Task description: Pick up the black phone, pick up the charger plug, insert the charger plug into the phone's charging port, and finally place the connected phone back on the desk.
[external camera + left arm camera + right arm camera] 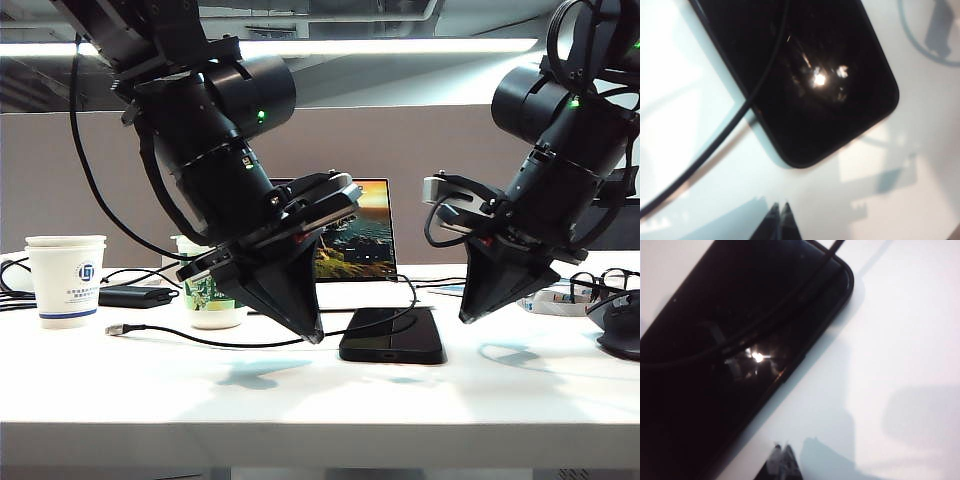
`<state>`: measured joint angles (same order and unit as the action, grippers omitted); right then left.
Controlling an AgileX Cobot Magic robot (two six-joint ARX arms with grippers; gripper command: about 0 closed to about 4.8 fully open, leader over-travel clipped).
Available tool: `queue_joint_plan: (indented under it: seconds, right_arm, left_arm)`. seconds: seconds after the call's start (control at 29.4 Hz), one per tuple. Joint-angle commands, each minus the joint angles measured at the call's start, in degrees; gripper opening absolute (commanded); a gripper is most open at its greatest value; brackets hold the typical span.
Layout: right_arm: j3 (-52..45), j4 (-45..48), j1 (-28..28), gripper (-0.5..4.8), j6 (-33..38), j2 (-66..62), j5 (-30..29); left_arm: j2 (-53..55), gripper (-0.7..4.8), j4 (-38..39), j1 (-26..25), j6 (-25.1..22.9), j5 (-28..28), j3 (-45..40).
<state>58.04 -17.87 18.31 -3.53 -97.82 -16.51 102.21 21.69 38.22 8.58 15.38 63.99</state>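
The flat shiny black phone (392,335) lies on the white desk (300,385) between the left claw (316,337) and right claw (466,317), both pressed together and empty, so the thin black cable (230,343) across it might snag.

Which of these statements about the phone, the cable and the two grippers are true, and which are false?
1. The black phone lies flat on the desk. True.
2. The left gripper holds the phone. False: it is shut and empty, just left of the phone.
3. A black cable crosses over the phone. True.
4. The right gripper is open wide. False: it is shut, hanging above the desk right of the phone.
5. The charger plug lies on the desk near the paper cup. True.
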Motion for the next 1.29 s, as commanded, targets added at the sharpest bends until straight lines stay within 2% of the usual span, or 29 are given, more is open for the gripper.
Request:
queue_joint_plan:
  seconds: [0.03, 0.48, 0.71, 0.85, 0.95, 1.16, 1.23, 1.29]
  right_arm:
    - [0.2, 1.9, 0.0, -0.01, -0.1, 0.3, -0.1]
    - [0.2, 1.7, 0.0, -0.01, -0.1, 0.3, -0.2]
    - [0.2, 1.7, 0.0, -0.01, -0.1, 0.3, -0.2]
    - [0.2, 1.8, 0.0, -0.01, -0.1, 0.3, -0.2]
    - [0.2, 1.8, 0.0, -0.01, -0.1, 0.3, -0.2]
    - [0.2, 1.8, 0.0, -0.01, -0.1, 0.3, -0.2]
    - [0.2, 1.8, 0.0, -0.01, -0.1, 0.3, -0.2]
    - [0.2, 1.8, 0.0, -0.01, -0.1, 0.3, -0.2]
  left_arm:
    - [0.6, -0.06, -1.6, -0.4, -0.2, -1.5, 0.1]
    - [6.9, -0.06, -8.3, -0.6, 0.1, -4.5, 0.1]
    - [8.2, -0.06, -13.2, -0.6, 2.5, -10.0, 0.1]
    - [8.5, -0.06, -16.9, -1.3, 5.7, -10.4, 0.2]
    - [8.7, -0.06, -18.7, -1.7, 8.8, -10.0, 0.2]
    - [8.7, -0.04, -19.1, -2.1, 10.7, -2.6, 0.2]
    - [8.7, 0.18, -19.2, -2.1, 11.6, -0.8, 0.2]
    - [8.7, 0.68, -19.2, -2.1, 12.2, 1.7, 0.2]
